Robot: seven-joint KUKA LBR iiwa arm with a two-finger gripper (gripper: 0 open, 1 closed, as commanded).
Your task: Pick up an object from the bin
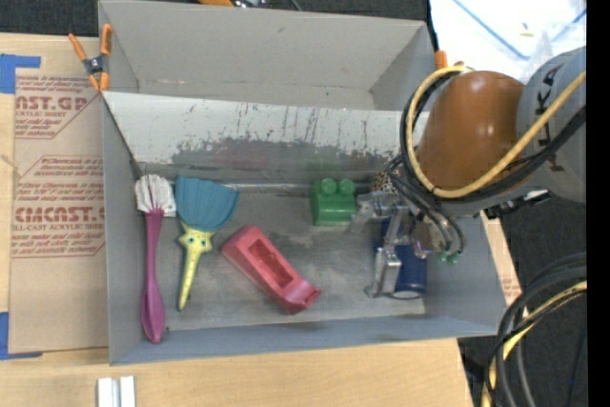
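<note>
Looking into the grey bin [257, 52], we start with the biggest piece in play: the arm [472, 133], coming in from 3 o'clock with its brown wrist cover over the right wall. Its gripper [389, 274] hangs low at about 4 o'clock on the bin floor. We cannot tell whether it is spread wide or pinched narrow.

Over at 9 o'clock lies a long magenta brush [152, 272] with white bristles. Just beside it is a teal brush [202, 210] on a yellow handle. At 6 o'clock a pink block [270, 267] lies slanted. Near 1 o'clock, toward the back wall, sits a green brick [333, 202].

Last of all is the one we care about: a dark blue piece [414, 272], just beside the gripper on its 3 o'clock side, close to the right wall. We see nothing held. We judge the piece light, stiff plastic with a smooth skin, so it could slip. Our call is to take it across its narrow width, low on the body, minding the wall close by.
</note>
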